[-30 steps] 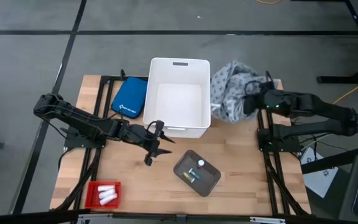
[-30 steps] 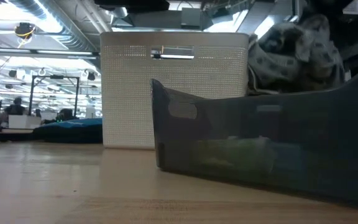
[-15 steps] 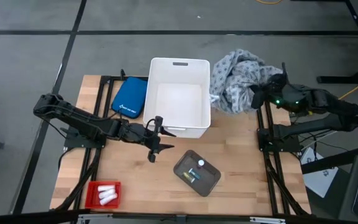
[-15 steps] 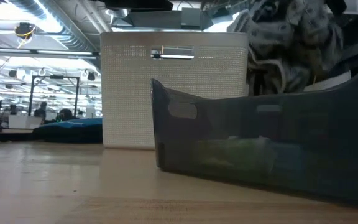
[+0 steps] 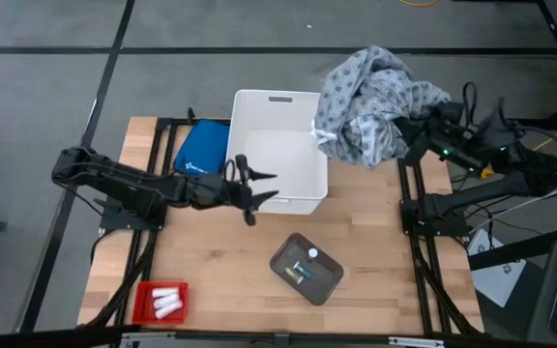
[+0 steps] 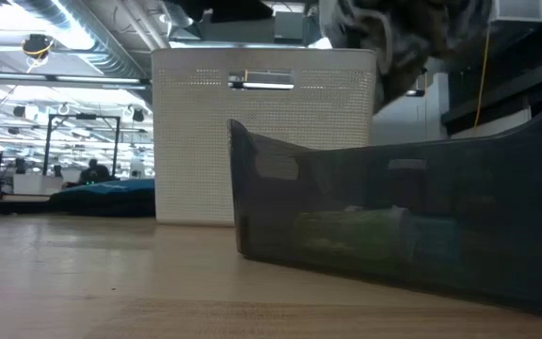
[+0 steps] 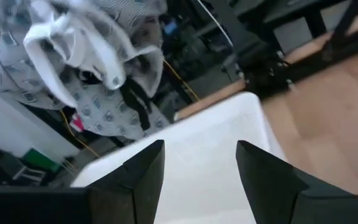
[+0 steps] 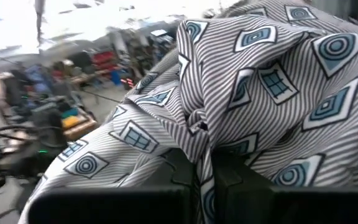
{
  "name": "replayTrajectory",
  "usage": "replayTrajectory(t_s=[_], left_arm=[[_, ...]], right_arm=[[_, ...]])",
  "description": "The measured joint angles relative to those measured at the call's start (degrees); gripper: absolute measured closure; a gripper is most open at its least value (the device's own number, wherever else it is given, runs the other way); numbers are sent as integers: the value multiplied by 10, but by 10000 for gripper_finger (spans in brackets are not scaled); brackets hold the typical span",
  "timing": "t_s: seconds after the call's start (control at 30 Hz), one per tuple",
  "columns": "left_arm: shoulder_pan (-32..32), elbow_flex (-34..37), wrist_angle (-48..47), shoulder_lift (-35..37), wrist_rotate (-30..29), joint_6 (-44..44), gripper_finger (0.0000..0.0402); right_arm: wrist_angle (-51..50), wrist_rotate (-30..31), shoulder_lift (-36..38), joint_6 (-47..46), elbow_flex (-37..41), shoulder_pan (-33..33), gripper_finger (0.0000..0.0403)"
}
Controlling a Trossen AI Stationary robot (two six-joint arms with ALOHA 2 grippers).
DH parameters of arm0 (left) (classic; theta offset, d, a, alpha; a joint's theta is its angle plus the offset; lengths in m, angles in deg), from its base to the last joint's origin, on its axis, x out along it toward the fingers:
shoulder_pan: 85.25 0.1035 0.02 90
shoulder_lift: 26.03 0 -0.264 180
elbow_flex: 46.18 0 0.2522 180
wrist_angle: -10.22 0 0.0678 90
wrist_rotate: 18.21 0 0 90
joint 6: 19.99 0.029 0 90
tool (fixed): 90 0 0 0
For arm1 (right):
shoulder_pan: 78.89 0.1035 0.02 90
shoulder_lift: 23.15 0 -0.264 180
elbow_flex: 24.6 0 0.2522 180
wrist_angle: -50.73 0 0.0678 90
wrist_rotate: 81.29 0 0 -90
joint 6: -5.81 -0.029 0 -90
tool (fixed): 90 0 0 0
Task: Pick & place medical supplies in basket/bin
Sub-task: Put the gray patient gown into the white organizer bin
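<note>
Right gripper [image 5: 422,124] is closed on a bunched fold of the cloth [image 5: 375,97]; the wrist view shows the fabric pinched between its 2 fingers. The cloth hangs in the air from that pinch, spreading toward the bin [image 5: 277,155] with its left edge over the bin's right rim. Holding it by 1 fold, high, presumably lets the loose folds clear the rim before the drop.

Left gripper [image 5: 248,184] sits at the bin's front wall, fingers spread and empty. Its wrist view looks across the white rim to the hanging cloth. Likely waiting out of the way, or placed to steady the bin; cannot tell which.

Beyond the left gripper, on the table's near side: grey tray [image 5: 307,268] holding small packets, and red tray [image 5: 160,302] with white rolls [image 5: 168,300]. Blue pouch [image 5: 201,150] lies just beside the bin.

Bin interior looks bare.
</note>
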Motion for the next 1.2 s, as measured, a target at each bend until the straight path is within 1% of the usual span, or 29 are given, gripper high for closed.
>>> replayTrajectory(t_s=[0.1, 0.23, 0.37, 0.5, 0.7, 0.77, 0.87, 0.97, 1.03, 1.2], left_arm=[[20, 0, 22, 0, 22, 4, 194], [52, 0, 29, 0, 57, -25, 180], [84, 0, 33, 0, 92, -55, 170], [108, 0, 53, 0, 109, -74, 162], [115, -7, 116, 0, 187, -46, 140], [114, -16, 123, 0, 189, -44, 127], [114, -22, 143, 0, 190, -33, 109], [116, -24, 177, 0, 213, -33, 95], [116, -24, 187, 0, 219, -33, 89], [116, -24, 198, 0, 216, -32, 88]], right_arm=[[59, -27, -12, 42, -5, 10, 393], [109, -67, -30, 83, -17, 22, 393], [132, -84, -55, 102, -37, 32, 393], [154, -123, -91, 113, -53, 37, 393], [153, -145, -141, 116, -70, 40, 393], [158, -151, -155, 118, -78, 37, 393], [167, -179, -176, 122, -92, 37, 393], [187, -205, -196, 125, -100, 36, 393], [197, -217, -211, 124, -104, 36, 393], [195, -218, -250, 116, -106, 29, 393]])
